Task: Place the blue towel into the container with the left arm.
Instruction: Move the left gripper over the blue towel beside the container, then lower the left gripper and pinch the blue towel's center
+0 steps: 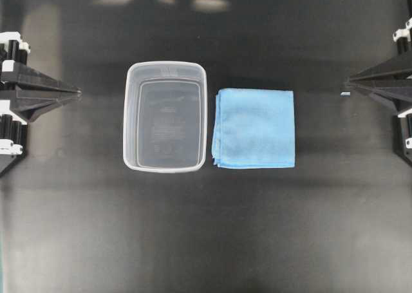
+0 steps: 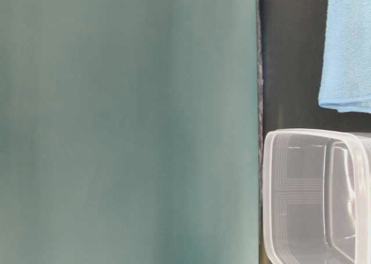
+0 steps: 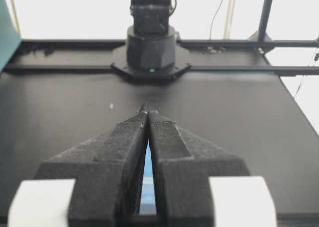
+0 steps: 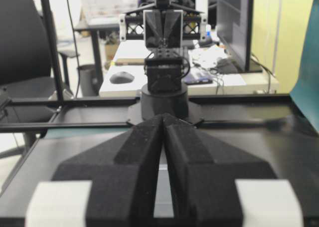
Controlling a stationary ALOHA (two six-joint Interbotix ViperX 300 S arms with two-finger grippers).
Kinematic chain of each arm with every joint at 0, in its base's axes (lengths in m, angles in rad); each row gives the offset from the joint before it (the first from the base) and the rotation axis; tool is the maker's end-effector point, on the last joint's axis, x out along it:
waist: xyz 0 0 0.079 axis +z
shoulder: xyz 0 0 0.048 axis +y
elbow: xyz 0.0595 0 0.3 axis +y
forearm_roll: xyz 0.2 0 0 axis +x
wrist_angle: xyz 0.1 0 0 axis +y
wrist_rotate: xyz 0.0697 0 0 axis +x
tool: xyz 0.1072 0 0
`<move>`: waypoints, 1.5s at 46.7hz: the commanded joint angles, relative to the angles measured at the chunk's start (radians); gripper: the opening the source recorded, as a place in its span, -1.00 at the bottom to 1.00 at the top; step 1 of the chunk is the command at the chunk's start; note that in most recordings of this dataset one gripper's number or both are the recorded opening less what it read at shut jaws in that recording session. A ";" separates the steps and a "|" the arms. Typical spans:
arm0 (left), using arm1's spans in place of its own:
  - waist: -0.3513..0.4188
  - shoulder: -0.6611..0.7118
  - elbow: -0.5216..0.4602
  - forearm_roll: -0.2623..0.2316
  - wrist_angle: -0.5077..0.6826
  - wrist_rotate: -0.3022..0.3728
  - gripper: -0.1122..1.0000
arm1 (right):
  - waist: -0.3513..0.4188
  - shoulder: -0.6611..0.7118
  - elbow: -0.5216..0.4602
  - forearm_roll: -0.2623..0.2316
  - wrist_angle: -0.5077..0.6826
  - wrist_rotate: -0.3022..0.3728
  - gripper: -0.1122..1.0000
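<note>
On a dark surface [image 1: 206, 241], the folded blue towel [image 1: 255, 129] lay just right of the clear container [image 1: 165, 116], beyond it from the left tool [image 1: 76, 93], which was shut and empty, and nearer the likewise shut, empty right tool [image 1: 347, 82].

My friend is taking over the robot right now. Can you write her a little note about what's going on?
Left end effector: shut, holding nothing, parked at the left edge in the overhead view.
Right end effector: shut, holding nothing, parked at the right edge.
Container: nothing inside it, mid-table.
Blue towel: folded flat, just beside the container on the side toward the right arm.
Done: nothing yet.
Left: the left arm must pick up the towel and put it in the container.
</note>
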 commanded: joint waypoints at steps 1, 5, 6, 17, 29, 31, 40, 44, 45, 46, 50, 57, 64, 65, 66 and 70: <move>0.006 0.044 -0.052 0.040 0.054 -0.035 -0.70 | -0.003 0.000 -0.011 0.005 -0.009 0.006 -0.78; 0.015 0.101 -0.123 0.041 0.152 -0.058 -0.76 | -0.011 -0.017 -0.008 0.005 -0.003 0.008 -0.70; 0.017 0.117 -0.144 0.041 0.175 -0.060 -0.78 | -0.011 -0.021 -0.008 0.005 -0.002 0.008 -0.77; 0.037 0.351 -0.426 0.041 0.425 -0.052 -0.79 | -0.011 -0.084 -0.005 0.006 0.067 0.008 -0.80; 0.043 0.626 -0.712 0.041 0.637 -0.049 -0.79 | -0.011 -0.129 0.003 0.006 0.225 0.011 -0.79; 0.041 0.669 -0.758 0.041 0.678 -0.049 -0.79 | -0.011 -0.137 0.005 0.006 0.230 0.014 -0.76; 0.048 0.857 -0.956 0.043 0.862 -0.031 -0.77 | -0.017 -0.181 0.023 0.006 0.239 0.032 -0.17; 0.048 0.925 -1.025 0.043 0.908 0.014 -0.67 | -0.018 -0.189 0.028 0.006 0.241 0.046 0.24; 0.048 0.940 -1.039 0.043 0.916 0.025 -0.62 | -0.017 -0.190 0.028 0.006 0.241 0.052 0.33; 0.048 0.956 -1.054 0.043 0.922 0.035 -0.56 | -0.017 -0.192 0.026 0.006 0.241 0.057 0.42; 0.048 1.026 -1.108 0.043 0.951 0.055 -0.18 | -0.017 -0.201 0.023 0.006 0.241 0.057 0.63; 0.049 1.150 -1.189 0.043 1.005 0.061 0.59 | -0.017 -0.229 0.026 0.006 0.239 0.055 0.62; 0.051 1.295 -1.279 0.043 1.043 0.077 0.84 | -0.017 -0.249 0.031 0.006 0.235 0.061 0.62; 0.051 1.310 -1.292 0.043 1.048 0.078 0.83 | -0.017 -0.250 0.031 0.006 0.235 0.061 0.62; 0.049 1.328 -1.304 0.043 1.051 0.078 0.83 | -0.017 -0.249 0.031 0.006 0.235 0.063 0.61; 0.048 1.401 -1.350 0.043 1.069 0.078 0.81 | -0.017 -0.249 0.031 0.006 0.235 0.061 0.62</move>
